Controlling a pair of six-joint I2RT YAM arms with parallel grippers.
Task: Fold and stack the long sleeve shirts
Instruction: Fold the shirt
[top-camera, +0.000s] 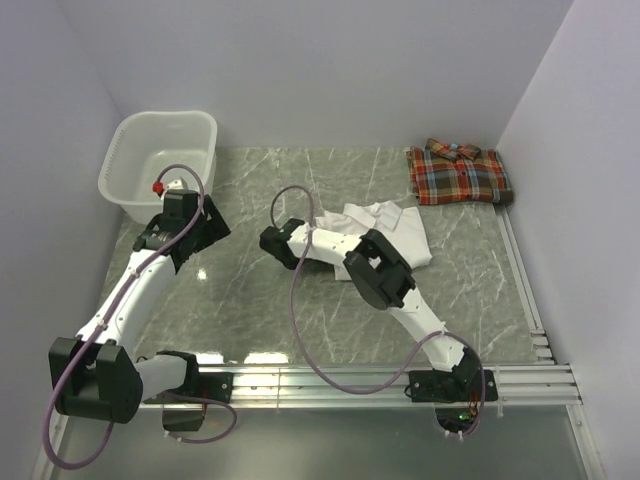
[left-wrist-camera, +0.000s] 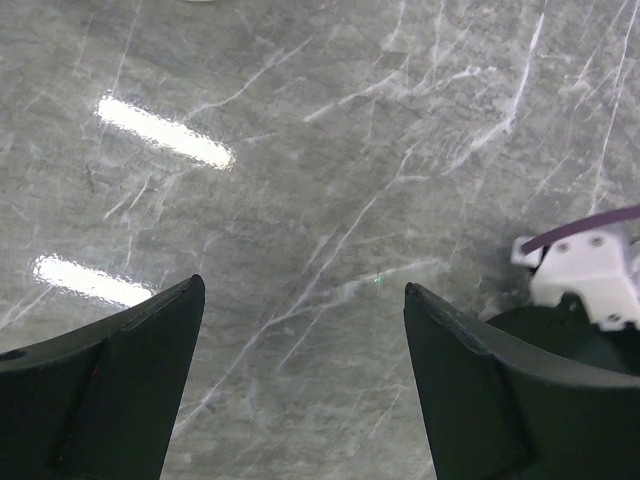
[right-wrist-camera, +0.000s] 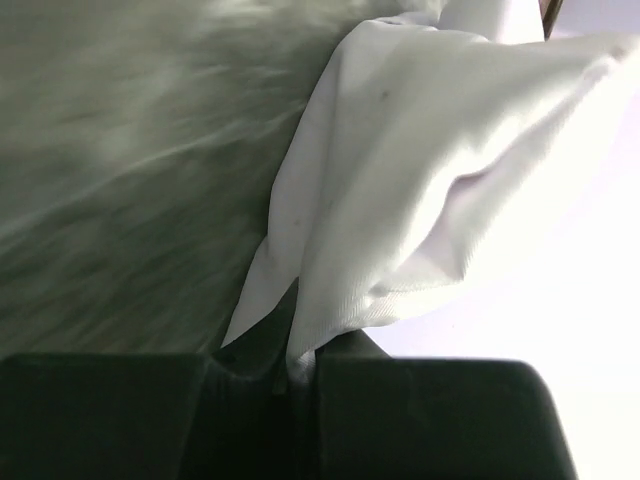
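- Two long sleeve shirts. The white shirt lies rumpled, just right of the table's middle. The red-orange plaid shirt sits folded in the far right corner, collar toward the far wall. The two are apart, with bare table between them.
- One white plastic laundry basket stands in the far left corner, against the left wall.
- Two arms, each trailing a purple cable.
- Left gripper – its jaws stand wide apart with nothing between them. It hangs over bare table, just near of the basket. A white part of the other arm shows at the right edge of its wrist view.
- Right gripper – its fingers are closed tight on a fold of the white shirt. The pinched cloth rises from the fingertips and spreads out to the right. The right arm reaches leftward across the near edge of that shirt.
- Surface: a grey-green marble-look table with pale veins and glossy patches of reflected light. The right wrist view shows it only as a blur.
- Metal rails run along the near edge and the right side.
- Room: plain pale walls close in the left, far and right sides.
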